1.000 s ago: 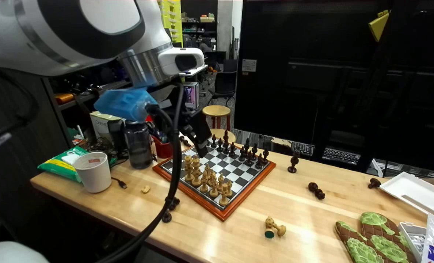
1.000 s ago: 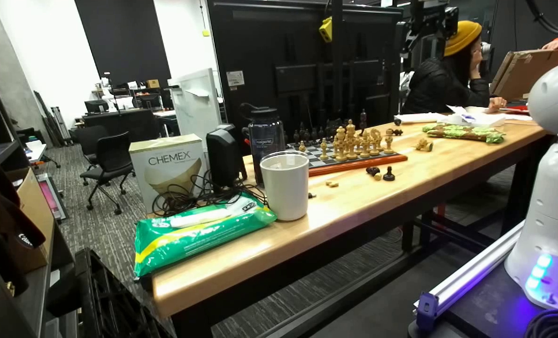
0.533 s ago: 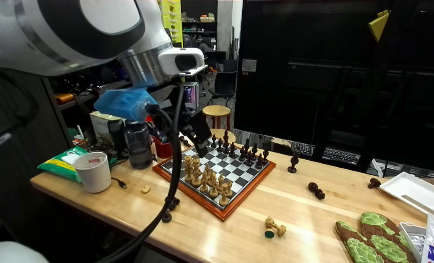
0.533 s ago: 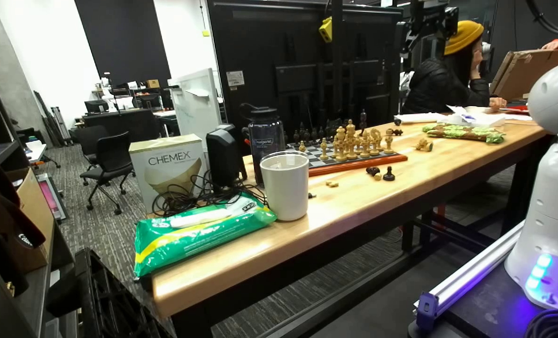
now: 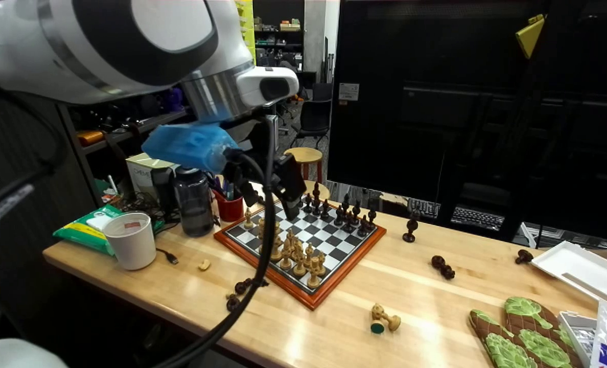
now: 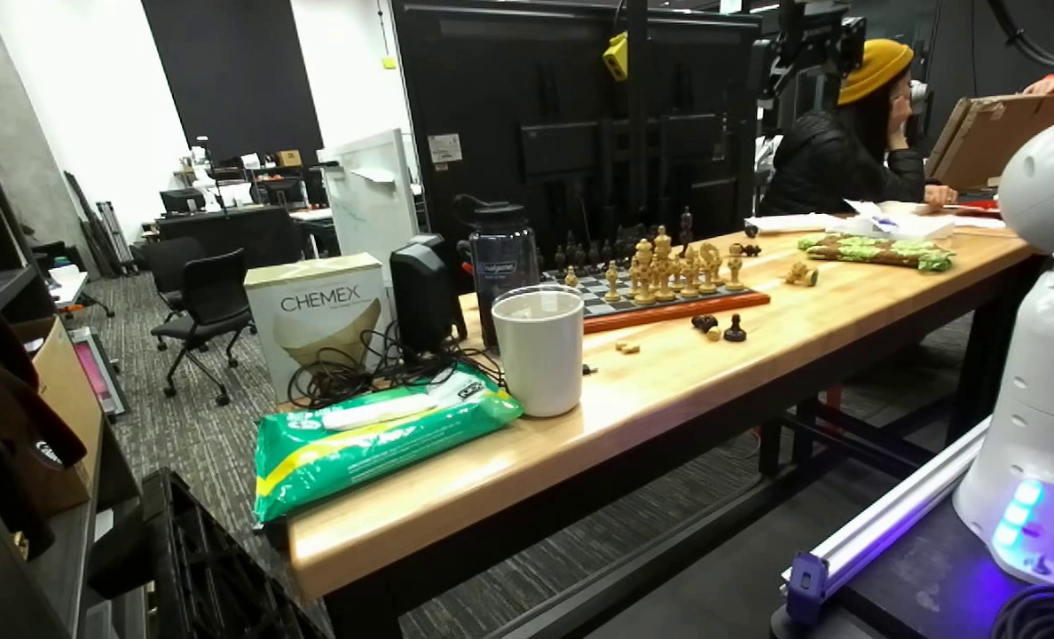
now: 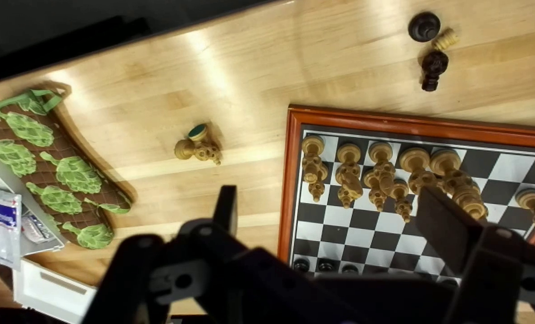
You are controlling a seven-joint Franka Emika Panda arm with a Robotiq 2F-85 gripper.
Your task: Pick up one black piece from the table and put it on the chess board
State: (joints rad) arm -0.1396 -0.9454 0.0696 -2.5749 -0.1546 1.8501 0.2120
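Wide apart, the fingers hung above the chess board; in the wrist view one showed against the bare desk, the other in front of the tan pieces. Those stood grouped along one side of the board, with dark pieces upright on the opposite side.

Several black pieces were off the board, on the desk. Between the board and the long edge of the desk, a standing black piece was near a fallen black piece — a small tan piece lay between the two. In an exterior view, another upright black piece stood past a corner of the board, a toppled black piece lay farther off, and one more black piece rested just beside a white tray.

Two tipped tan pieces lay together between the board and a brown quilted mitt with a green leafy print. In both exterior views a white mug stood just beside a green packet, with a dark water bottle near them. Close to the bottle was a red pen cup. A person in a yellow beanie was beyond the desk.
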